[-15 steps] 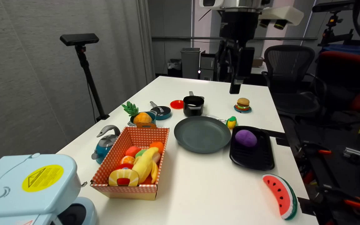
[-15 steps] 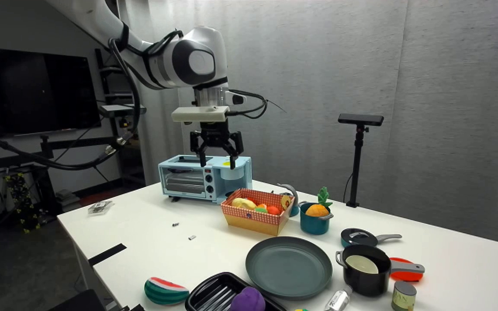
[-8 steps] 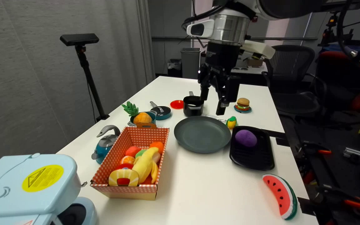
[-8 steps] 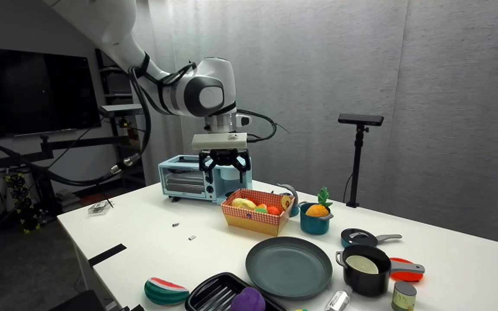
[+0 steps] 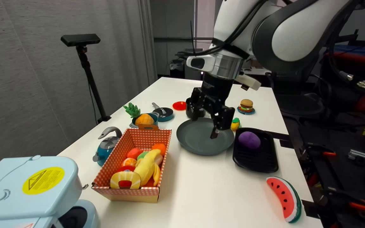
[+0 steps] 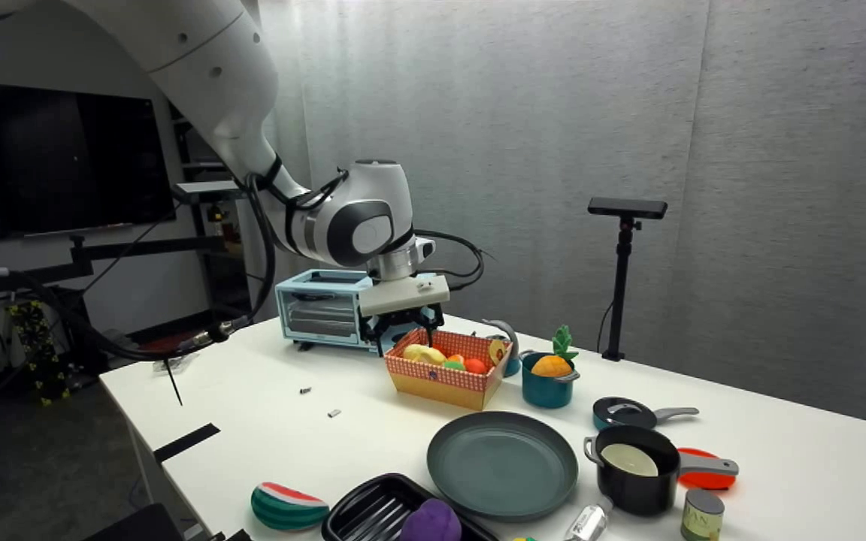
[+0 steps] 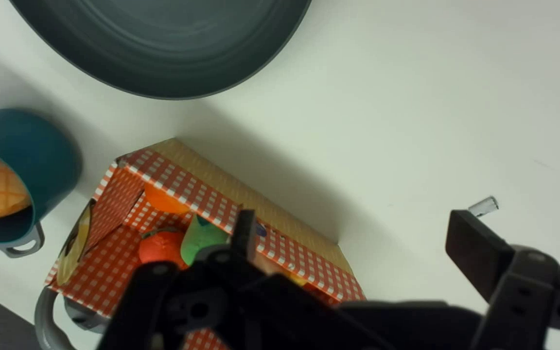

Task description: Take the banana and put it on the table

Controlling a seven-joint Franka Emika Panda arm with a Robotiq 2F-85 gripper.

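Note:
The yellow banana lies with round toy fruits in the red-checked basket. In an exterior view it lies at the near left inside the basket. In the wrist view it is mostly hidden behind my gripper and the basket wall. My gripper is open with nothing between its fingers. It is tilted and above the table, next to the basket in an exterior view. In the wrist view one finger overlaps the basket wall and the other is over the white table.
A grey plate and a black tray with a purple toy lie beside the basket. A teal pot and a kettle stand close to it. A blue oven is behind. A watermelon slice lies near the edge.
My gripper has come down from high above the table towards the basket and has tilted. It stays open. The banana, the basket and the other objects have not moved.

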